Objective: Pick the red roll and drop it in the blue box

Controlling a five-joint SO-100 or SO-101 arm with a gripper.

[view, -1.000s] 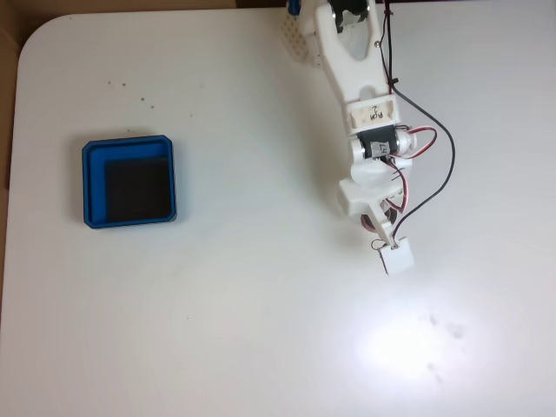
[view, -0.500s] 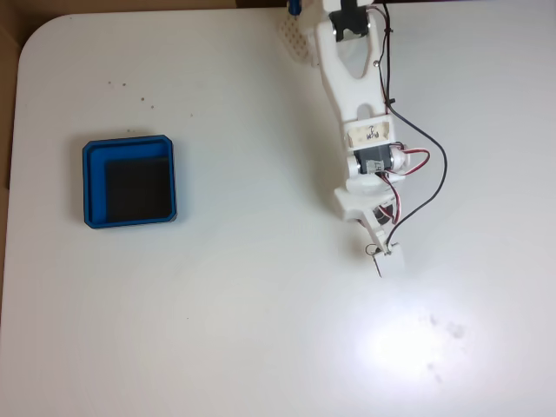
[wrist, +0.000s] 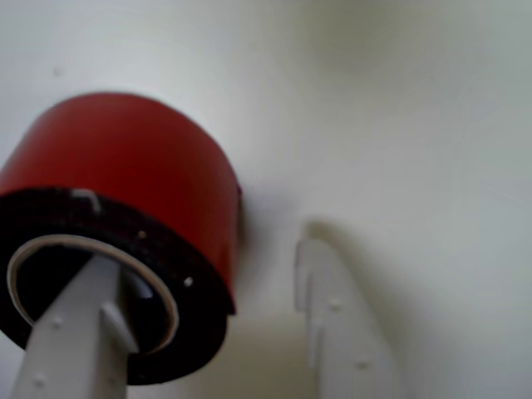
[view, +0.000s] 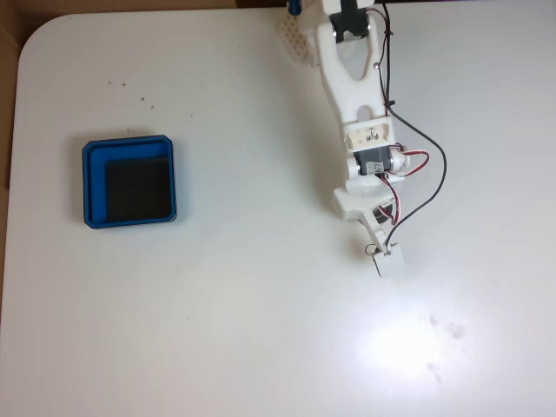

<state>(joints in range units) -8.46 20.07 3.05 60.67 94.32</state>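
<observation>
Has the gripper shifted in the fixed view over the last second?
Yes. Against the unmoved blue box, the gripper has moved slightly down-frame and left, away from the arm's base.

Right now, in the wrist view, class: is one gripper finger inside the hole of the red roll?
Yes: one finger reaches into the core of the red roll, while the other stands outside it.

A smooth white table with a rounded corner (view: pixel 217 330) carries a shallow square blue box with a black floor (view: pixel 94 187) and a small red tape roll (wrist: pixel 141 166).
</observation>
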